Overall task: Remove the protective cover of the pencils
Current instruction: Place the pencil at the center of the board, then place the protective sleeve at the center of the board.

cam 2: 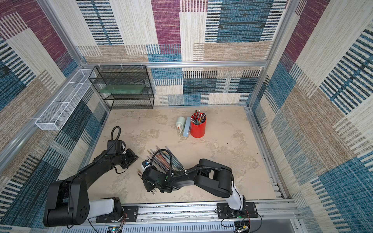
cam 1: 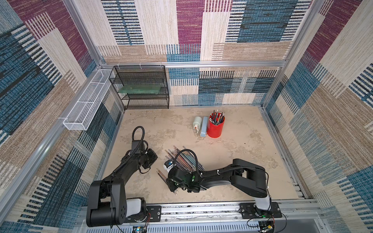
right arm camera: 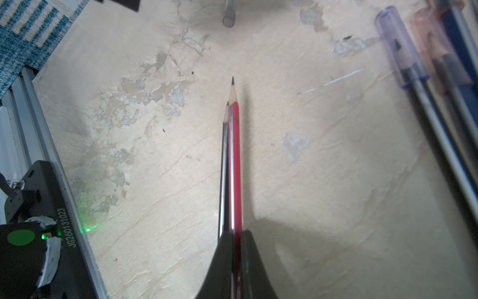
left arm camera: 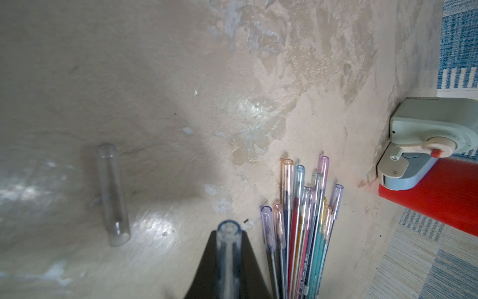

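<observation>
Well, in a top view the pencils (cam 1: 185,161) lie fanned between my arms, nearer the right one.

Left wrist: the left gripper (left arm camera: 228,240) clamps a clear cover (left arm camera: 229,229) that is off its pencil, and the capped pencils lie just beside it.

Right wrist: the right gripper (right arm camera: 236,235) pinches a bare red pencil (right arm camera: 234,155), whose tip points straight out from the claw.

The right tool (right arm camera: 234,234) has its two dark fingers closed on a red pencil (right arm camera: 235,155), whose bare sharpened point juts out over the mottled beige counter (right arm camera: 323,181). A black pencil (right arm camera: 224,168) lies tight against it, tip also bare. Beyond the points a clear cap (right arm camera: 229,15) lies alone. Off to one side lie capped pencils (right arm camera: 398,44), their caps translucent purple and orange. An aluminium rail (right arm camera: 38,124) borders the counter.
</observation>
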`<act>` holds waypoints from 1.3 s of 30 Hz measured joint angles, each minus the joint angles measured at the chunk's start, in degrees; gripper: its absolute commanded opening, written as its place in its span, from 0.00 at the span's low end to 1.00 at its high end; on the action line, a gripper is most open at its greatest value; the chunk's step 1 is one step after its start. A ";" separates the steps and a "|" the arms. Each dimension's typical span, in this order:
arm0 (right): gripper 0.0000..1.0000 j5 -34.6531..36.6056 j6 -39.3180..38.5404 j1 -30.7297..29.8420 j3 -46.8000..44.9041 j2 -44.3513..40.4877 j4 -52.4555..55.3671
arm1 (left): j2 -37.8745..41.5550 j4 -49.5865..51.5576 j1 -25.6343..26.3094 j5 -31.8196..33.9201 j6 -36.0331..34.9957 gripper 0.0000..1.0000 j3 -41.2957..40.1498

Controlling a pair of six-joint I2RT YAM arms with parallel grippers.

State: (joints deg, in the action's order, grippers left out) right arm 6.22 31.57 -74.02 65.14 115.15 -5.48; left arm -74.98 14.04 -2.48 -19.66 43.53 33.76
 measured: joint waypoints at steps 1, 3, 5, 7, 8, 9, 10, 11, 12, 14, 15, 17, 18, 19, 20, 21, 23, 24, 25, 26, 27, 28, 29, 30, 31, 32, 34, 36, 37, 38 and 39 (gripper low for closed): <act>0.00 -0.24 0.07 0.00 0.00 0.07 0.00 | -0.02 0.07 0.00 0.00 -0.02 0.00 0.09; 0.02 -0.22 0.09 0.15 0.02 0.28 0.00 | -0.24 0.33 0.00 0.02 -0.07 0.00 0.24; 0.05 -0.24 0.26 0.17 0.02 0.44 0.02 | -0.50 0.48 0.00 0.04 -0.17 0.00 0.33; 0.05 -0.28 0.48 0.22 0.02 0.46 0.04 | -0.66 0.79 0.00 0.07 -0.20 0.00 0.52; 0.06 -0.63 0.48 0.22 0.02 0.46 0.04 | -0.76 0.83 0.00 0.28 -0.20 0.00 0.63; 0.07 -0.68 0.48 0.22 0.02 0.46 0.11 | -0.87 1.31 0.00 0.76 -0.22 0.00 0.87; 0.08 -0.68 0.48 0.22 0.02 0.46 0.15 | -1.01 1.79 0.00 1.49 -0.22 0.00 1.14; 0.08 -0.68 0.48 0.22 0.02 0.46 0.17 | -1.22 2.27 0.00 1.51 -0.24 0.00 1.46; 0.09 -0.68 0.48 0.22 0.02 0.46 0.17 | -1.46 2.69 0.00 1.75 -0.24 0.00 1.75; 0.11 -0.68 0.48 0.22 0.02 0.46 0.20 | -1.95 3.39 0.00 2.99 -0.31 0.00 2.25; 0.11 -0.68 0.48 0.22 0.02 0.46 0.20 | -2.21 3.65 0.00 2.93 -0.42 0.00 2.38; 0.13 -1.03 0.50 0.22 0.02 0.46 0.20 | -2.73 4.20 0.00 3.02 -0.48 0.00 2.64; 0.14 -1.27 0.50 0.22 0.02 0.46 0.20 | -2.99 4.44 0.00 3.15 -0.52 0.00 2.80; 0.16 -1.22 0.50 0.22 0.02 0.46 0.22 | -3.26 4.63 0.00 3.23 -0.66 0.00 2.93; 0.17 -1.25 0.50 0.22 0.02 0.46 0.22 | -3.50 4.83 0.00 3.23 -0.68 0.00 3.10; 0.18 -1.25 0.50 0.22 0.02 0.46 0.22 | -3.78 4.96 0.00 3.21 -0.72 0.00 3.23; 0.23 -1.25 0.50 0.22 0.02 0.46 0.22 | -4.57 5.05 0.00 3.21 -1.14 0.00 3.65; 0.24 -1.25 0.50 0.22 0.02 0.46 0.22 | -4.96 5.07 0.00 3.21 -1.29 0.00 3.87; 0.24 -1.22 0.50 0.22 0.02 0.44 0.22 | -5.42 5.07 0.00 3.21 -1.42 0.00 4.09; 0.24 -1.25 0.48 0.22 0.02 0.44 0.22 | -5.92 5.18 0.00 3.19 -1.51 0.00 4.31; 0.24 -1.25 0.48 0.22 0.04 0.44 0.22 | -6.36 5.27 0.00 3.19 -1.53 0.00 4.50; 0.24 -1.25 0.48 0.22 0.04 0.44 0.22 | -6.91 5.55 0.00 3.19 -1.57 0.00 4.74; 0.25 -1.25 0.48 0.22 0.04 0.42 0.22 | -7.32 5.86 0.00 3.21 -1.66 0.00 4.96; 0.24 -1.25 0.48 0.22 0.04 0.37 0.24 | -7.72 6.14 0.00 3.21 -1.70 0.00 5.16; 0.24 -1.25 0.48 0.22 0.04 0.28 0.26 | -8.13 6.51 0.00 3.21 -1.70 0.00 5.42; 0.24 -1.25 0.48 0.22 0.04 0.13 0.26 | -8.50 6.84 0.00 3.23 -1.73 0.00 5.66; 0.25 -1.22 0.48 0.22 0.04 -0.28 0.39 | -9.03 7.45 0.00 3.74 -1.88 0.00 6.14; 0.25 -1.07 0.48 0.28 0.04 -0.94 0.59 | -9.27 8.07 0.00 4.39 -1.95 0.00 6.58; 0.25 -1.01 0.48 0.31 0.00 -1.36 0.68 | -9.40 8.35 0.00 4.52 -1.99 0.00 6.86; 0.25 -0.94 0.46 0.50 -0.09 -1.77 0.68 | -9.57 8.76 0.00 4.63 -2.16 0.00 7.13; 0.25 -0.72 0.46 0.55 -0.20 -2.21 0.68 | -9.66 9.27 0.00 4.96 -2.34 0.00 7.37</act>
State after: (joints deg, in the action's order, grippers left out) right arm 5.50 32.03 -73.47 64.95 112.95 -4.80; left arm -84.64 23.31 -2.48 -14.70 41.19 41.12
